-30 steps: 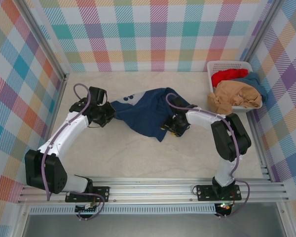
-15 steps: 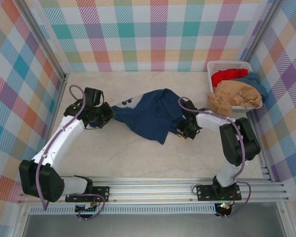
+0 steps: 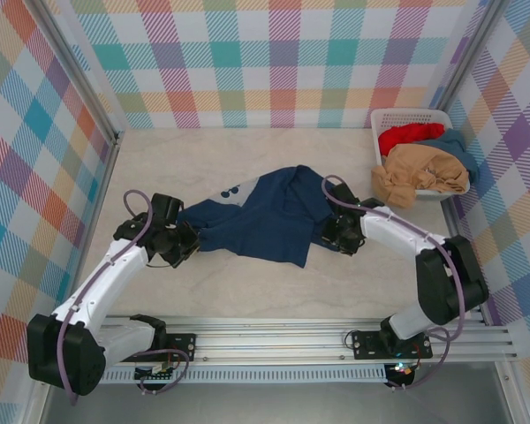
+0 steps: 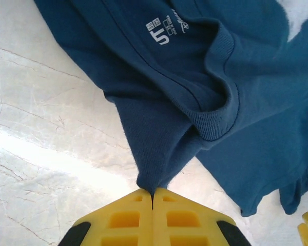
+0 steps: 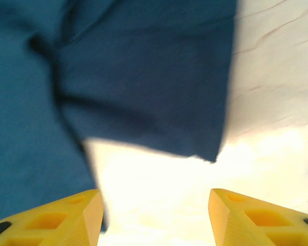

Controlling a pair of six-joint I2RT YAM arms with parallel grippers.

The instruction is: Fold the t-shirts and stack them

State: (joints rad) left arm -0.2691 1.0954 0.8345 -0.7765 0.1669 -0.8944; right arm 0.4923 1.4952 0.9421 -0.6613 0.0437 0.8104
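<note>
Shirt position, compared with a second back?

The navy blue cloth t-shirt [image 3: 265, 212] lies rumpled across the middle of the pale marbled table [image 3: 247, 291]. It is drawn out longer now. Its left end has come nearer and further left, following the left gripper [image 3: 184, 244].

What are the left fingers doing?

They are pressed flat together, with a peak of navy cloth pinched between them just near of the ribbed collar [image 4: 220, 115]. The printed neck label [image 4: 161, 32] faces up beyond it. They were clamped on the same end a second ago, only farther from the near edge.

And the right gripper?

The right gripper [image 3: 340, 231] sits at the shirt's right edge. A second ago it was further left, down on the shirt's near corner. It has since slid right, and that arm's elbow has swung out to the right. From the wrist its yellow fingers [image 5: 66, 215] stand well apart, with bare table between them. The navy hem lies just beyond the tips, and nothing is gripped.

Anything different with the other laundry?

No change. The white slatted plastic basket [image 3: 384, 119] stays in the far right corner. The red t-shirt [image 3: 406, 135] is at its far end, the tan t-shirt [image 3: 424, 172] spills over its near rim, and the teal-blue t-shirt [image 3: 459, 146] is on its right side.
</note>
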